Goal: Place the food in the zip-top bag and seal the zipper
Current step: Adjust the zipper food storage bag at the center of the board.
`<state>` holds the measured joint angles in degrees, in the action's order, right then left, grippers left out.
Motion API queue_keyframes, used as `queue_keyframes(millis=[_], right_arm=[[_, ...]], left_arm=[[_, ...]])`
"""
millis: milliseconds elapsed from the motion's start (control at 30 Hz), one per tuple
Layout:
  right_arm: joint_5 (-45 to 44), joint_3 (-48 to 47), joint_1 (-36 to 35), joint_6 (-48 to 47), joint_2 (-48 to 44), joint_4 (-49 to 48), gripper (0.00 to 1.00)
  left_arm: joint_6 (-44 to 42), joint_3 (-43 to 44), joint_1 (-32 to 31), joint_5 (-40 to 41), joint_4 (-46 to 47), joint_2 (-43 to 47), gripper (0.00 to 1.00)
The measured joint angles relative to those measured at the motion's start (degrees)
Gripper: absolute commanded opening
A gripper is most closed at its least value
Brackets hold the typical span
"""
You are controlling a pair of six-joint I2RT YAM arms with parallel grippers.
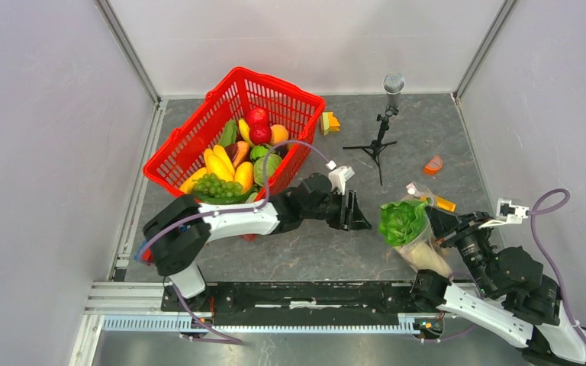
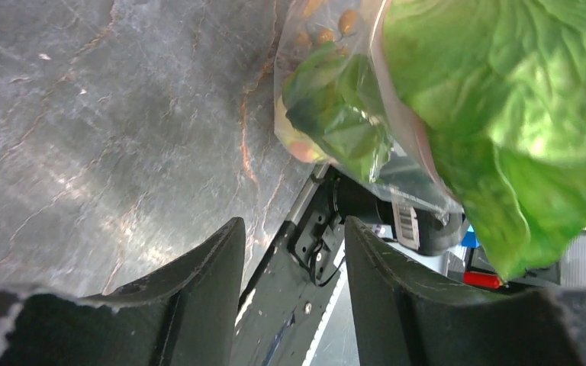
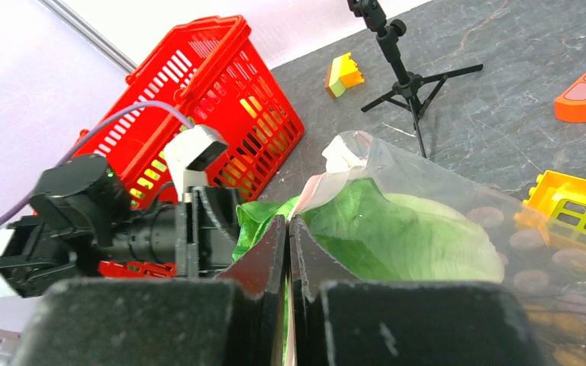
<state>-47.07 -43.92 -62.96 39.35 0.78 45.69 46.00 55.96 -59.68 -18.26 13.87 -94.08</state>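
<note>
The clear zip-top bag [image 1: 421,248] lies near the right arm, with green lettuce [image 1: 402,221] sticking out of its mouth. My right gripper [image 1: 436,226] is shut on the bag's pale pink zipper edge [image 3: 328,181]; the lettuce [image 3: 397,236] fills the bag behind it. My left gripper [image 1: 360,215] is open and empty, just left of the lettuce. In the left wrist view its fingers [image 2: 214,267] frame the table edge, with the lettuce [image 2: 503,107] and bag [image 2: 328,114] at upper right. More food, bananas [image 1: 217,164] and red fruit [image 1: 257,117], sits in the basket.
The red mesh basket [image 1: 198,133] stands tilted at back left. A small black tripod with a microphone [image 1: 381,137] stands at the back centre. Small toy pieces lie near it: a yellow-orange block [image 1: 330,122] and an orange slice [image 1: 433,165]. Walls close in on three sides.
</note>
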Motion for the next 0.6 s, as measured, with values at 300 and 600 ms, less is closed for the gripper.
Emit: queue_keyframes(millis=[300, 600], right_arm=[[0.2, 0.2, -0.4, 0.0, 0.0, -0.2, 0.06], [0.2, 0.2, -0.6, -0.1, 0.0, -0.2, 0.06]], left_arm=[[7.5, 5.4, -1.3, -0.9, 11.0, -8.3, 0.64], [11.7, 9.1, -1.3, -4.4, 18.4, -12.5, 0.56]])
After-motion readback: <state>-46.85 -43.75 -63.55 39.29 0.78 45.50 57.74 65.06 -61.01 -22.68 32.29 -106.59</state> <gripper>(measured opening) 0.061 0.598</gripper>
